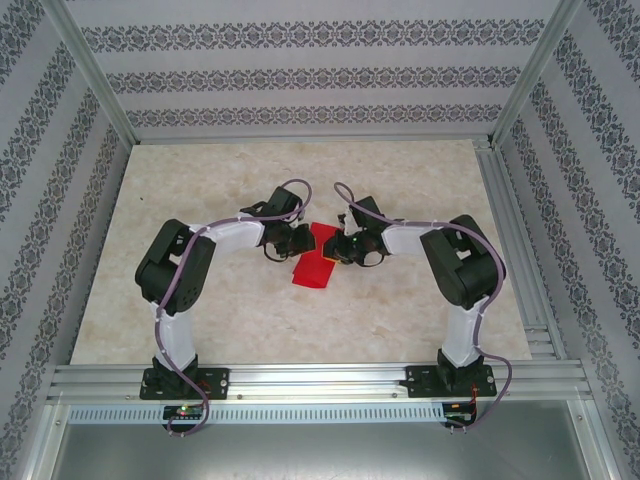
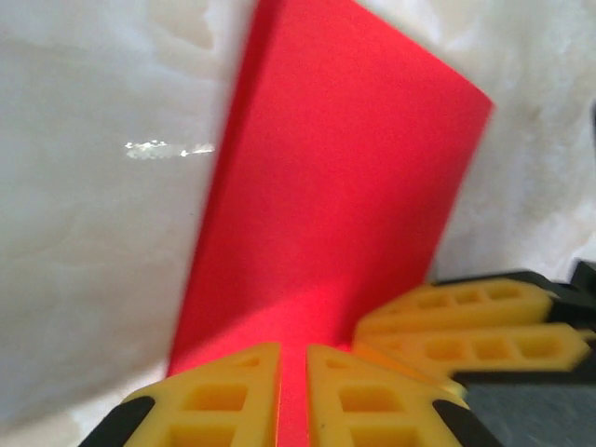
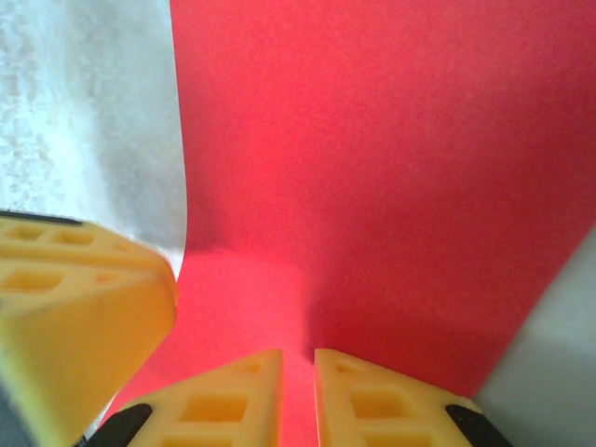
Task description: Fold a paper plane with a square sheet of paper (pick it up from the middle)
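Jaws of your left gripper and right gripper both sit narrow, slightly open over the square sheet of paper, which lies under them at mid counter. Looks early: one rough bend at most, no nose, no wings, nearly all folds left. Parts of the sheet are cut off at the wrist views' bottom edge, so any crease is unconfirmed.

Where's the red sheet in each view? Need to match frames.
Top external: red sheet, table centre.
Left wrist: red sheet, centre, top to bottom.
Right wrist: red sheet, centre to right edge.
Shared landmark: pale marbled tabletop.
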